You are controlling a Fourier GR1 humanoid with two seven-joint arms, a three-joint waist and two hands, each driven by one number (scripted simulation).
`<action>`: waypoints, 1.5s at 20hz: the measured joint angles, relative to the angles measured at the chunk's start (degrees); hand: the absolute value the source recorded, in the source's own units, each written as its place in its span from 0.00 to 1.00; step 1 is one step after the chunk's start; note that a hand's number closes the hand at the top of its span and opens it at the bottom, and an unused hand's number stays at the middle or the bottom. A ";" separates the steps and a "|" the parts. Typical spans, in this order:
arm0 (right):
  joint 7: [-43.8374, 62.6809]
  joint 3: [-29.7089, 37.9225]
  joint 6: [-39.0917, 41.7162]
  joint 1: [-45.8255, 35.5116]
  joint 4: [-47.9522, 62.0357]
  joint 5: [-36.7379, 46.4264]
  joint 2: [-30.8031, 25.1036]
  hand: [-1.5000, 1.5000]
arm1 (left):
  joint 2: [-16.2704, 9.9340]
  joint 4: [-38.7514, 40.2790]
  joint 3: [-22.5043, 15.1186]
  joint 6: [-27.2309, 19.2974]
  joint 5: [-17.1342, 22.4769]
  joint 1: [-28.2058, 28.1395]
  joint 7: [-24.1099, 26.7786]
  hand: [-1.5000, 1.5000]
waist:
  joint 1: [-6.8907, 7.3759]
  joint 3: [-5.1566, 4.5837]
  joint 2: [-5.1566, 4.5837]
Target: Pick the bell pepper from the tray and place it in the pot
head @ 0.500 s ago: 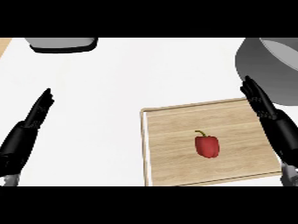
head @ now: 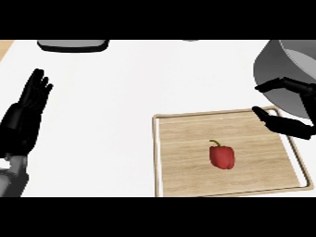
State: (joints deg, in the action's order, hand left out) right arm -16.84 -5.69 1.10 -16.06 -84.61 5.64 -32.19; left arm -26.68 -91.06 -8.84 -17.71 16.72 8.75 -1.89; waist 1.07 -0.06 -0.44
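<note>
Right hand [head: 302,111], at the right edge of the frame: formerly laid flat and straight along the tray's [head: 161,157] right rim, now turned sideways, with fingers and thumb spread apart and pointed left over the tray's upper right corner, in front of the pot [head: 283,65]. Fingers are seen slightly bent, nothing held between them.

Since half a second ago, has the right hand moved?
Yes. The right hand has swung in over the tray's upper right corner, its fingers now spread toward the bell pepper, in front of the pot.
</note>
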 measured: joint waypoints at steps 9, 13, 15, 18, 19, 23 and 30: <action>-15.24 2.35 3.36 -0.23 4.20 2.04 -0.58 0.00 | 2.30 -1.64 2.76 -1.50 0.51 1.22 -6.07 0.50 | -0.86 0.09 0.40; -7.07 -0.20 8.66 -0.04 -2.88 3.62 -4.25 0.00 | 2.33 -1.46 3.90 -1.23 0.58 1.59 -6.90 0.50 | -1.28 -0.01 0.62; -1.92 -2.89 11.46 -0.61 -6.03 5.46 -6.01 0.00 | 2.60 -1.18 3.78 -1.43 0.21 2.25 -7.10 0.50 | -1.43 -0.06 0.70; 5.44 -6.79 16.01 -1.05 -10.43 8.28 -8.81 0.00 | 2.48 -1.32 4.04 -1.42 0.02 2.21 -7.45 0.50 | -1.42 -0.11 0.79; 8.04 -8.03 17.53 -1.57 -11.74 9.31 -9.66 0.00 | 2.53 -1.29 3.95 -1.25 -0.11 1.85 -7.26 0.50 | -1.32 -0.12 0.80; 18.88 -14.27 22.98 -3.15 -17.50 13.51 -10.35 0.00 | 2.25 -0.87 4.77 -0.54 0.32 2.75 -7.83 0.50 | -1.17 -0.13 0.74; 36.44 -22.20 31.12 -4.47 -23.26 17.51 -3.81 0.00 | 4.21 0.04 4.73 0.02 -1.08 2.32 -6.53 0.50 | -1.01 -0.02 0.57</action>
State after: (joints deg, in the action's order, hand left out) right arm 19.60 -27.89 32.22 -20.53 -107.87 23.15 -36.00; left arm -22.47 -91.03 -4.11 -17.69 15.64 11.07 -8.42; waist 0.06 -0.08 0.12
